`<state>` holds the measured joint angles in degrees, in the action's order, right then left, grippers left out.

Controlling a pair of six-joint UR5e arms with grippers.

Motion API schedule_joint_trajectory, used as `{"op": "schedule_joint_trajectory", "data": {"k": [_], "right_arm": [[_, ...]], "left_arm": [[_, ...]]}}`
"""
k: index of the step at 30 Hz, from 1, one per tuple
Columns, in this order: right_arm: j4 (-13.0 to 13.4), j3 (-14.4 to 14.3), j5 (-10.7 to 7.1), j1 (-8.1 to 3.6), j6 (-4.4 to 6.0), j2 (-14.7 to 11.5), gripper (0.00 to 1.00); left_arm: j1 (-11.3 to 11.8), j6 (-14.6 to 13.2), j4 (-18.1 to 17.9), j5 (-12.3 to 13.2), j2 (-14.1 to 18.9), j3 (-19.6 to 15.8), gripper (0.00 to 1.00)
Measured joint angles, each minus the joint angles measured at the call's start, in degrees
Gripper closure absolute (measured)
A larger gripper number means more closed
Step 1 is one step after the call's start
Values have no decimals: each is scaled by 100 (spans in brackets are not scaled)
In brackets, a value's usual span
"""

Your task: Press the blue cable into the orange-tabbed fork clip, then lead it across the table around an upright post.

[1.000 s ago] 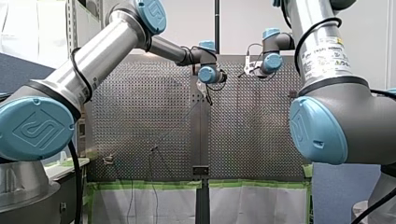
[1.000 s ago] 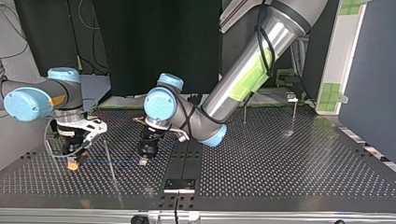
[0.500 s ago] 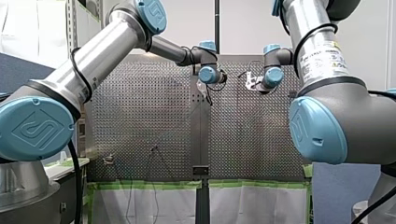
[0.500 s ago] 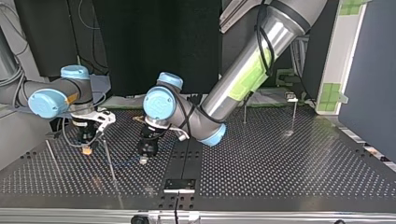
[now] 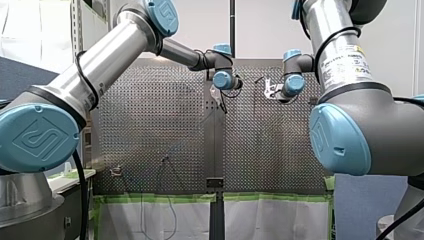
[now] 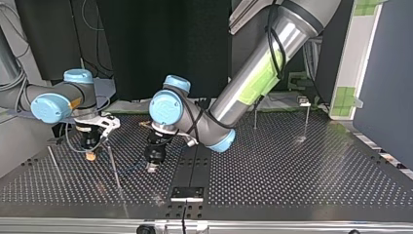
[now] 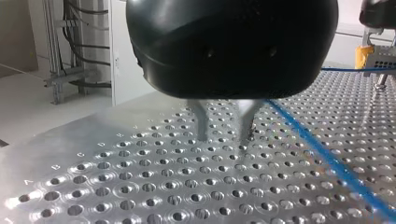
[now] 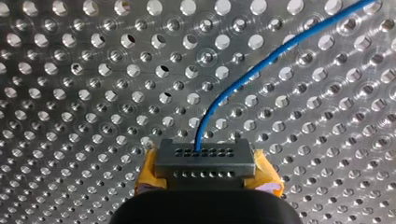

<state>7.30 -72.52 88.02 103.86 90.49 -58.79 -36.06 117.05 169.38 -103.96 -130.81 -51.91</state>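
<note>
Now pinches the blue cable (image 8: 243, 77) in my right gripper (image 8: 204, 161), yellow pads (image 8: 267, 179) apart on either side of a dark block full of holes that it runs into, just above the perforated table (image 8: 70, 93). Comes out from between the pads in the right wrist view, then bends ahead and off to 1 side over the holes. At the top view's left, holds it low beside a thin upright post (image 6: 113, 163); from there trails across the plate toward my left gripper (image 7: 223, 128) near the middle. Side of the post taken: cannot tell. In the left wrist view, shows 2 metal fingers (image 7: 201, 122) spread slightly, tips down at the table, nothing between. Runs along the table just beside those fingers, outside the gap. Far ahead there, shows my right gripper with 1 yellow pad and a raised stretch of cable.
</note>
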Motion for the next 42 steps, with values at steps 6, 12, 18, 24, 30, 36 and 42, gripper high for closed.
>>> {"op": "schedule_joint_trajectory", "data": {"k": [6,12,18,24,30,36,42], "right_arm": [[0,-3,-3,19,-3,9,100],[0,-3,-5,31,-9,11,100],[0,-3,-11,40,-12,12,100],[0,-3,-10,42,-12,19,100],[0,-2,-10,54,-12,22,100],[0,-3,4,56,-12,35,100],[5,-4,23,59,-13,45,100]], "left_arm": [[-6,-20,70,-42,0,-1,57],[-8,-126,106,-32,0,-1,49],[-9,-269,140,-135,0,-1,7],[-9,-491,232,-266,0,-1,0],[-9,-705,299,-371,1,0,0],[-9,-750,303,-359,1,0,0],[-9,-757,293,-343,1,0,0]]}}
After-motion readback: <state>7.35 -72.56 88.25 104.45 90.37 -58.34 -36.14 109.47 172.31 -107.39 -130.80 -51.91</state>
